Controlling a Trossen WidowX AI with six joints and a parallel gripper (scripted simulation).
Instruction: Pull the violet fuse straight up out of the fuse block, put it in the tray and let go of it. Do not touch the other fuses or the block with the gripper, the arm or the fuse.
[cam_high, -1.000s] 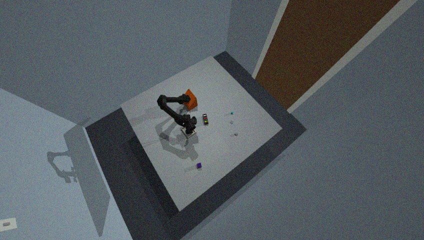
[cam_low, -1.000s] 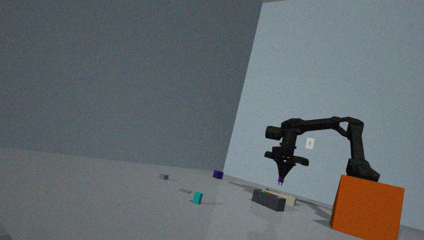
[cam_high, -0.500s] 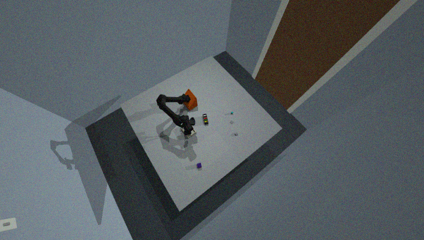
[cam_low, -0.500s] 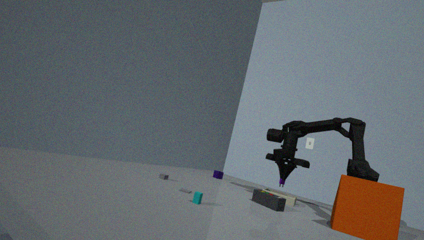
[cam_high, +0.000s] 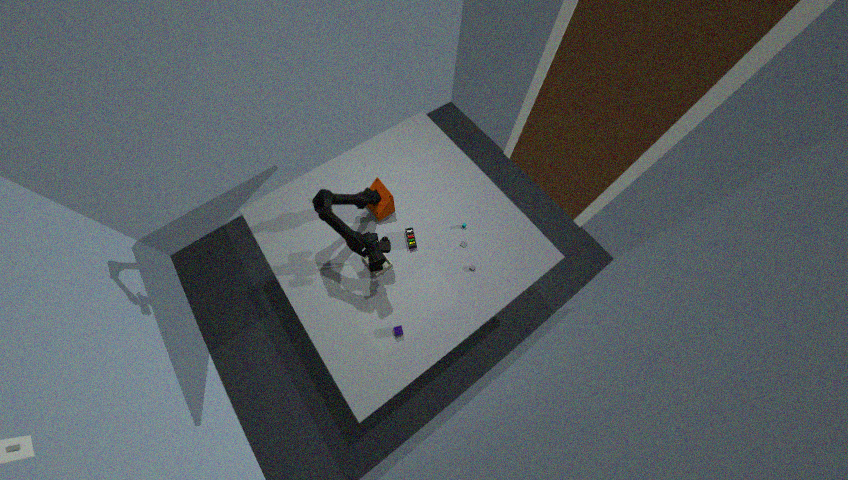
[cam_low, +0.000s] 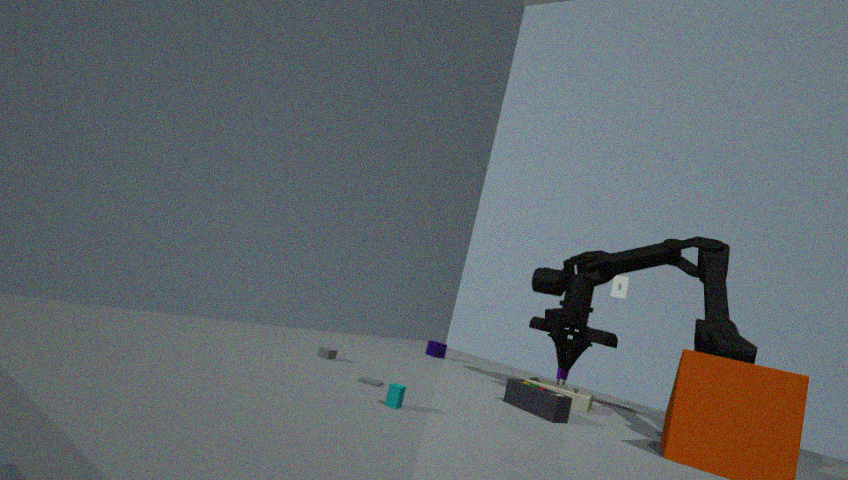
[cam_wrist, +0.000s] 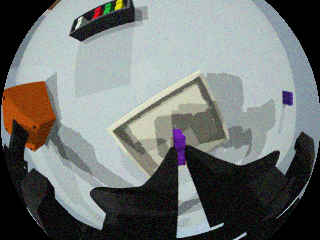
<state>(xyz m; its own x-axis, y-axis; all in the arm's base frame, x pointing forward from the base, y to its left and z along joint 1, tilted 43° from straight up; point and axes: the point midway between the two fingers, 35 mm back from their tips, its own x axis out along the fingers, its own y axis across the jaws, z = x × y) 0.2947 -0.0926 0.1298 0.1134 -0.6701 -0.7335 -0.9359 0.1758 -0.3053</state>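
Fingers (cam_low: 562, 364) nearly closed, clamped on the violet fuse (cam_low: 561, 374) (cam_wrist: 179, 146), prongs down, above the tray (cam_high: 386, 268) (cam_low: 583, 402) (cam_wrist: 216, 108). Tray: cream, raised rim on all sides; clearance between prongs and tray floor cannot be told. Fuse block (cam_high: 410, 234) (cam_low: 537, 401) (cam_wrist: 103, 21) sits near the tray, a strip of bare tabletop (cam_high: 440, 178) (cam_low: 238, 416) (cam_wrist: 165, 55) between them; white, red, green and yellow fuses seated in it. Orange block (cam_high: 380, 199) (cam_low: 734, 413) (cam_wrist: 31, 112) stands beside the arm's base, clear of the tray. Farther out: purple cube (cam_high: 398, 331) (cam_low: 436, 349) (cam_wrist: 287, 98), teal block (cam_high: 464, 226) (cam_low: 395, 396), both well apart from the tray.
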